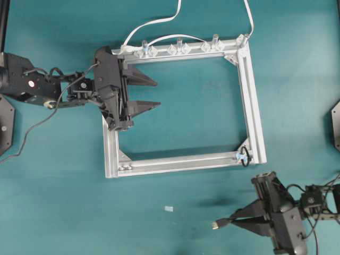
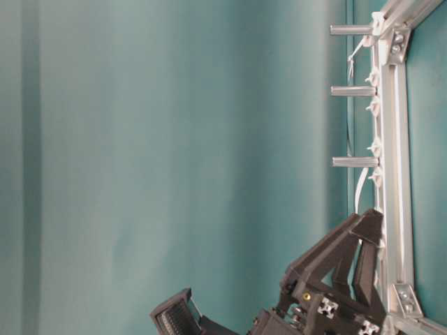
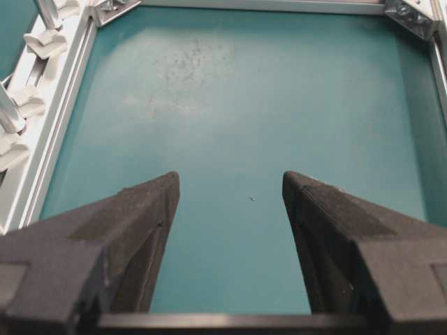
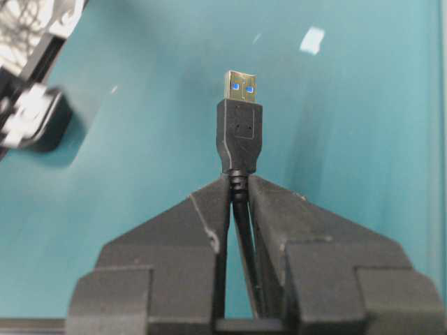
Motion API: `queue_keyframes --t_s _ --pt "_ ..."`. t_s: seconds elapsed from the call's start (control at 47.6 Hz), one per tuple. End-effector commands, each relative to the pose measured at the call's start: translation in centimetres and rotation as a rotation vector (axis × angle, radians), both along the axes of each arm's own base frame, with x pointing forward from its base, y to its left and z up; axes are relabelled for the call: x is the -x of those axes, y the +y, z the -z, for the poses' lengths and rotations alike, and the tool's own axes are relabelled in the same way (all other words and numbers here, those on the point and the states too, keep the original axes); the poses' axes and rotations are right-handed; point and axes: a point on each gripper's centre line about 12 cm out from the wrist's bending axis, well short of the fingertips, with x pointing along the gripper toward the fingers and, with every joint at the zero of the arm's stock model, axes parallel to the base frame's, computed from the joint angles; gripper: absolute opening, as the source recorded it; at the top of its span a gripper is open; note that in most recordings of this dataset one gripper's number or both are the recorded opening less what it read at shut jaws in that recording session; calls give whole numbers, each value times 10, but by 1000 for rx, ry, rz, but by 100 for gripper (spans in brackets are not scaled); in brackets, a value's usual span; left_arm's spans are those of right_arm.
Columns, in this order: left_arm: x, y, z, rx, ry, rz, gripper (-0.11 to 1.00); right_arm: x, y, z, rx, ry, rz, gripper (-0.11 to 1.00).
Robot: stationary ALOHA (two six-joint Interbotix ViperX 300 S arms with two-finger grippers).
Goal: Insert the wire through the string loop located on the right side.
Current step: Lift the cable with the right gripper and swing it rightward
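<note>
My right gripper is shut on the wire, pinching the black cable just behind its rectangular plug; the metal tip sticks out past the fingertips. It hovers over the table, below the frame's lower right corner. The string loop is a small dark ring at a clear-bluish fitting on that corner of the aluminium frame, above and slightly right of the plug. My left gripper stands open over the frame's left bar, its fingers pointing into the frame with nothing between them.
A white cable runs along the frame's top bar, past several clear clips and upright pegs. A small pale scrap lies on the teal table below the frame. Open table surrounds my right gripper.
</note>
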Motion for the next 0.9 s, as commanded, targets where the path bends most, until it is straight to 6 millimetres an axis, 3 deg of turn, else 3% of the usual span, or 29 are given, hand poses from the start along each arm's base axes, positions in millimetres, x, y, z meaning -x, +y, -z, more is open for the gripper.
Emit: queue_keyframes --t_s 0.0,0.441,0.883 --pt "-5 -2 -11 1 -37 3 63 7 6 -9 -18 -22 -30 11" --pt "-5 -3 -11 2 -39 7 62 51 -9 -10 -9 -6 -103 11" --pt "-5 -4 -12 40 -46 -9 62 80 -30 -6 -18 55 -142 11"
